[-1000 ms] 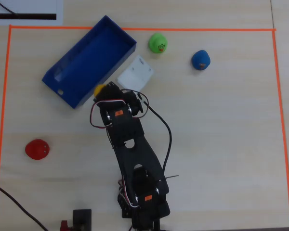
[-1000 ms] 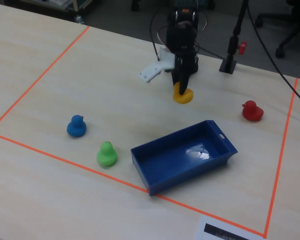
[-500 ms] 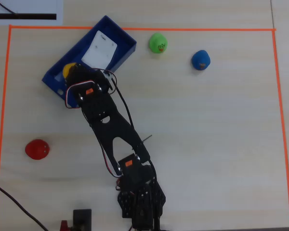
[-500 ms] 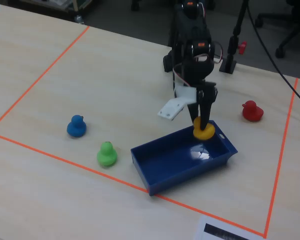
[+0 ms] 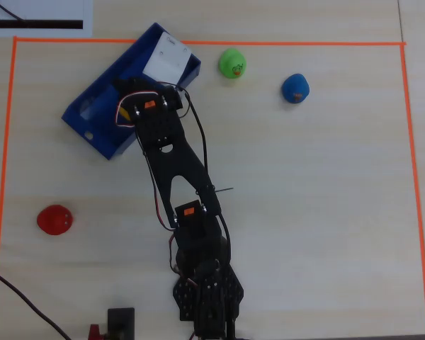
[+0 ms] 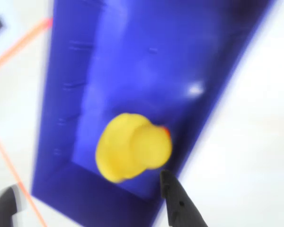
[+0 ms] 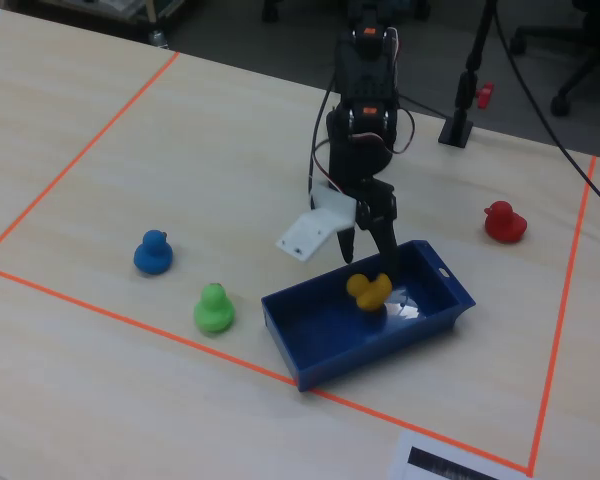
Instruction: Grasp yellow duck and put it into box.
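My claw (image 7: 365, 235) hangs wide open, holding nothing, just above the box (image 7: 310, 355); the yellow duck (image 7: 367, 290) sits inside near its middle, released there.

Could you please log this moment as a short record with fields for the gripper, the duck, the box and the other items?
gripper: open, above the box, holding nothing
yellow duck: inside the box, released
box: dark blue, open-top, on the table inside the orange tape
other ducks: green duck, blue duck, red duck, all on the table outside the box
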